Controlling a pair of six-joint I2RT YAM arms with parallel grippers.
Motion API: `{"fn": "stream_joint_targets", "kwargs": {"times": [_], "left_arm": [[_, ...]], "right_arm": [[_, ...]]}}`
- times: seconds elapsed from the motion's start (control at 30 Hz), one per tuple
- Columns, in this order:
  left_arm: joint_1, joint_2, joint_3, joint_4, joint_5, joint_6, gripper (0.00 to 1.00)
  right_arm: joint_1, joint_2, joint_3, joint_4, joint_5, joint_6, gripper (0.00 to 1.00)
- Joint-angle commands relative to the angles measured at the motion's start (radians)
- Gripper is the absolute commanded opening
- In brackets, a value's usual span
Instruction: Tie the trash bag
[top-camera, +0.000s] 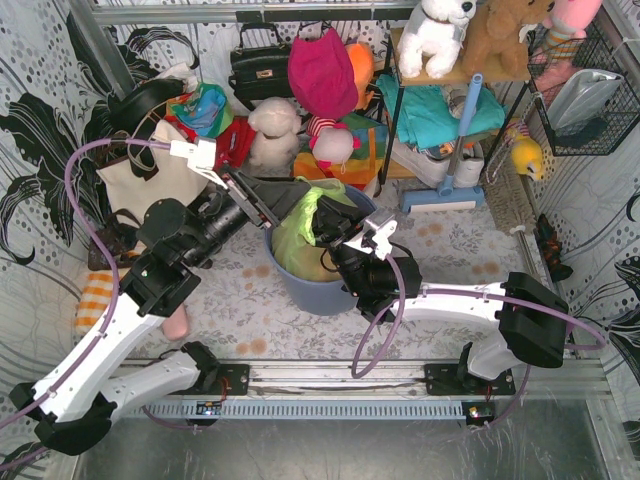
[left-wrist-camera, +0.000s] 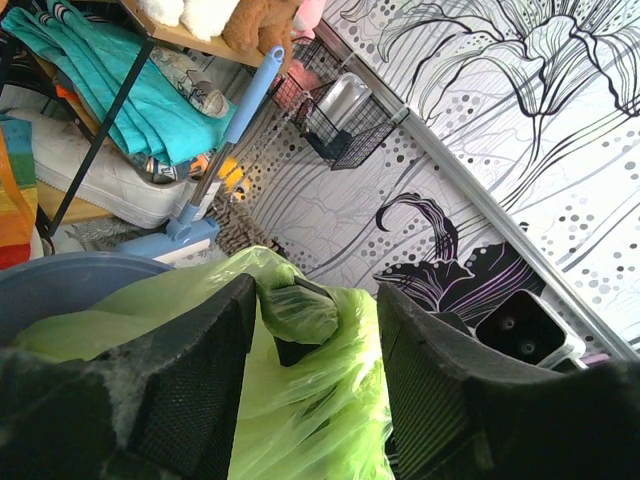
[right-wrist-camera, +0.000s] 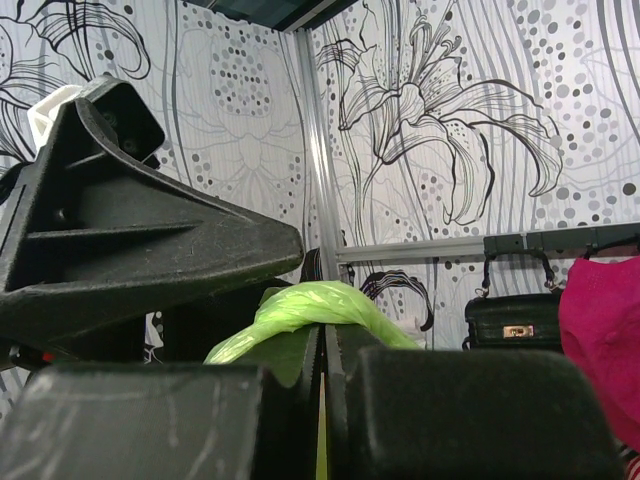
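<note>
The light-green trash bag (top-camera: 300, 228) sits in a round blue-grey bin (top-camera: 310, 285) at the table's middle, its top bunched upward. My right gripper (right-wrist-camera: 322, 330) is shut on the trash bag, a twisted strand of green plastic (right-wrist-camera: 320, 303) draped over its tips. From above, this right gripper (top-camera: 335, 233) is at the bag's right side. My left gripper (left-wrist-camera: 315, 335) stands open and straddles the gathered bag (left-wrist-camera: 320, 410); its fingers (left-wrist-camera: 200, 380) are wide apart and loose plastic fills the gap. Seen from the top, the left gripper (top-camera: 288, 205) reaches over the bin's left rim.
A cream tote bag (top-camera: 150, 180) leans at the left wall. Plush toys (top-camera: 275, 135), a black handbag (top-camera: 260, 65) and a blue mop (top-camera: 450, 170) crowd the back. A wire basket (top-camera: 585, 100) hangs at right. A striped cloth (top-camera: 95, 300) lies at left.
</note>
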Motion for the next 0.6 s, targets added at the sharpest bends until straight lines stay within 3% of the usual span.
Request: {"fn": "stream_joint_targets", "kwargs": {"times": [0.0, 0.27, 0.47, 0.57], "left_arm": [[0.020, -0.017, -0.006, 0.065, -0.007, -0.057, 0.57], [0.051, -0.011, -0.013, 0.066, 0.033, -0.091, 0.49], [0.074, -0.006, -0.016, 0.062, 0.058, -0.105, 0.53], [0.081, -0.010, -0.020, 0.064, 0.067, -0.109, 0.54]], "right_arm": [[0.000, 0.001, 0.025, 0.097, -0.019, 0.025, 0.00], [0.000, 0.000, 0.026, 0.096, -0.017, 0.022, 0.00], [0.000, -0.001, 0.025, 0.096, -0.019, 0.024, 0.22], [0.000, -0.001, 0.025, 0.096, -0.019, 0.025, 0.25]]}}
